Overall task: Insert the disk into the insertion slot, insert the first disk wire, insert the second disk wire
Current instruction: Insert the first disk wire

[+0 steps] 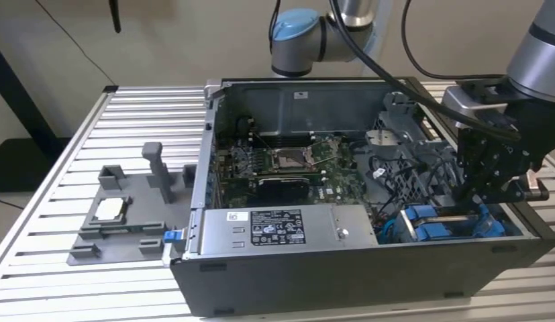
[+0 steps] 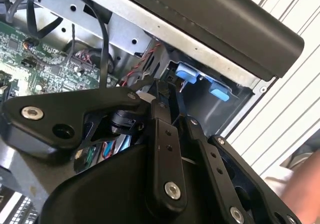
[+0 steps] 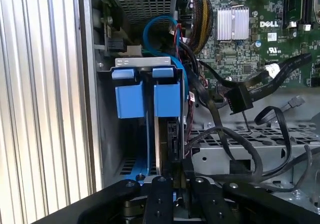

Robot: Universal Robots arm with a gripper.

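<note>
Jaws drawn nearly together, low inside computer case (image 1: 349, 282) at exterior view's right; what they pinch, cannot tell. Touching them, disk (image 3: 170, 134) edge-on in blue carrier (image 3: 166, 99), seated in insertion slot (image 3: 141, 62). Black cables (image 3: 240, 149) loop beside. Case on ribbed worktop (image 1: 143, 107).

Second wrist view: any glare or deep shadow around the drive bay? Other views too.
Second wrist view: the table slats are washed out bright, the blue carriers stay readable. First wrist view: the drive bay below the blue carriers falls into shadow; the heat sink glints. Exterior view: even, soft light, no hard glare.
</note>
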